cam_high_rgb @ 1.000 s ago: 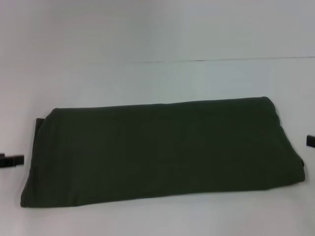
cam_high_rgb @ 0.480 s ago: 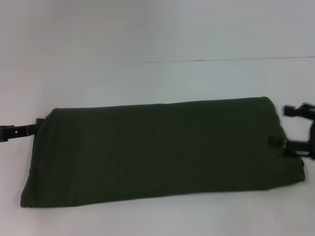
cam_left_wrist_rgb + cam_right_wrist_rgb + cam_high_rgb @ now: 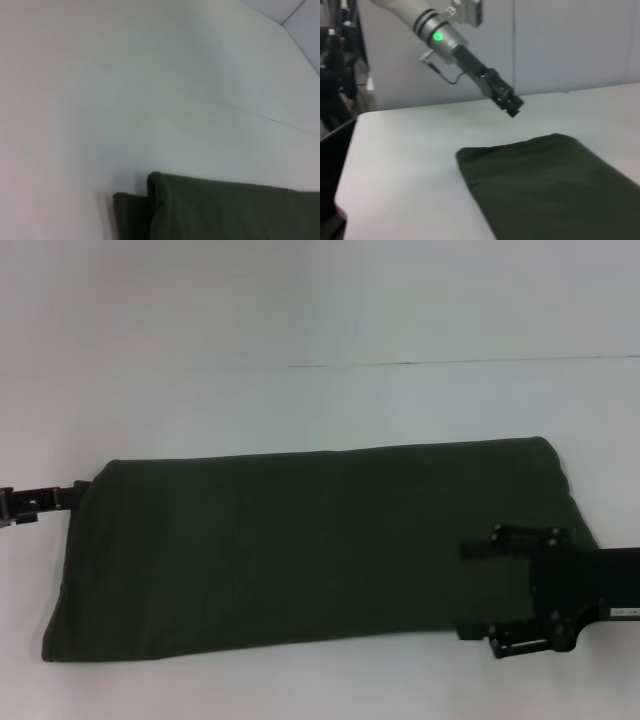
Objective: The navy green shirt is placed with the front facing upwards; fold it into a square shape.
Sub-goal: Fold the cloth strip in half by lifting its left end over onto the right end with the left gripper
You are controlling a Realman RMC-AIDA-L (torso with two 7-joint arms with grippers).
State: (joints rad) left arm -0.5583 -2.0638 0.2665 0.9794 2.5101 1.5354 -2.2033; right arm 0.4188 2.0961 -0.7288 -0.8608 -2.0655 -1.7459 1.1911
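A broad white table (image 3: 300,330) fills the scene, its matte top crossed by a thin dark seam (image 3: 450,362) running side to side toward the far edge. Seen from the right wrist view, a pale grey wall (image 3: 560,40) of flat panels rises behind the table, a vertical joint dividing two of them. Dark equipment (image 3: 335,55), too blurred to identify, stands in the corner past the table's end. Lighting is soft and even.

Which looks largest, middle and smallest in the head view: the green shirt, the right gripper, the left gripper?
1. The navy green shirt, folded into a long band across the table.
2. The right gripper, over the shirt's right end; nearness to the camera may enlarge it.
3. The left gripper, mostly out of view.
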